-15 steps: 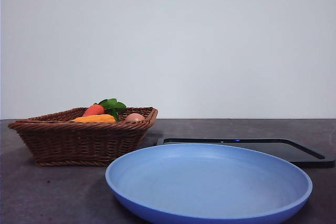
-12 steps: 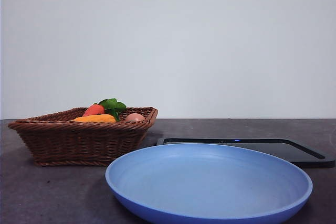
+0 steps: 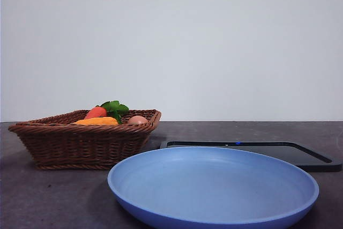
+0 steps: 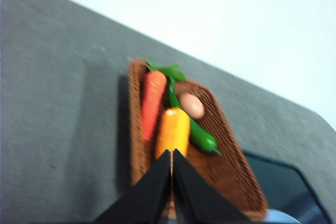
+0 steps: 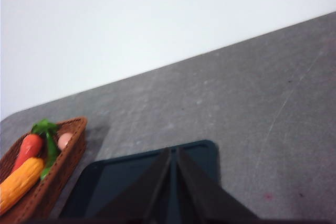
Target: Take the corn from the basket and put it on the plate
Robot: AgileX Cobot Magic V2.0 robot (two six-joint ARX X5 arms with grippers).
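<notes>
Front view: woven basket (image 3: 80, 143), smooth plate (image 3: 214, 189)

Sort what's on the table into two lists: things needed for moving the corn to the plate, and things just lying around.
For the job:
- corn, lying in the basket
- basket
- plate, nothing on it
- left gripper, shut, short of the basket

Lying about:
- carrot
- egg
- green pepper
- black tray
</notes>
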